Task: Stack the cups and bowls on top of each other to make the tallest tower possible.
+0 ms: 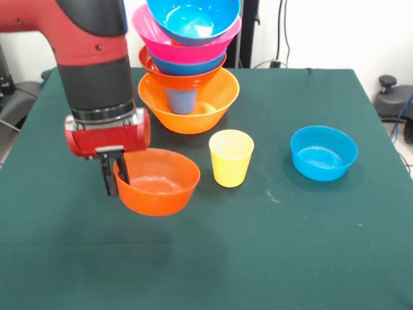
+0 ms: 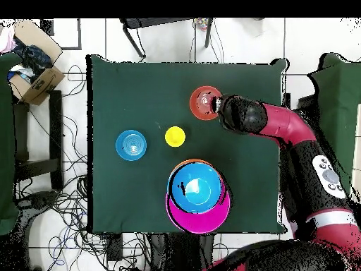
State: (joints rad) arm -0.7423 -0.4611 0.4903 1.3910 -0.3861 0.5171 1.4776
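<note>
My gripper (image 1: 116,184) grips the left rim of a red-orange bowl (image 1: 161,184), one finger outside the wall and one inside; a faint shadow under the bowl suggests it hangs just above the cloth. In the overhead view the gripper (image 2: 220,106) meets this bowl (image 2: 204,103) at its right edge. The tower (image 1: 187,64) stands behind it: a big orange bowl (image 1: 206,113) holds a blue cup (image 1: 182,100), topped by a red-orange, a blue, a pink (image 1: 187,48) and another blue bowl (image 1: 193,19). A yellow cup (image 1: 231,157) stands upright to the right, and a blue bowl (image 1: 324,153) farther right.
The green cloth table (image 1: 310,245) ends close behind the tower (image 2: 197,192). In the overhead view the yellow cup (image 2: 175,136) sits mid-table and the blue bowl (image 2: 131,145) nearer the left edge. A cardboard box (image 2: 35,76) and cables lie on the floor off the table.
</note>
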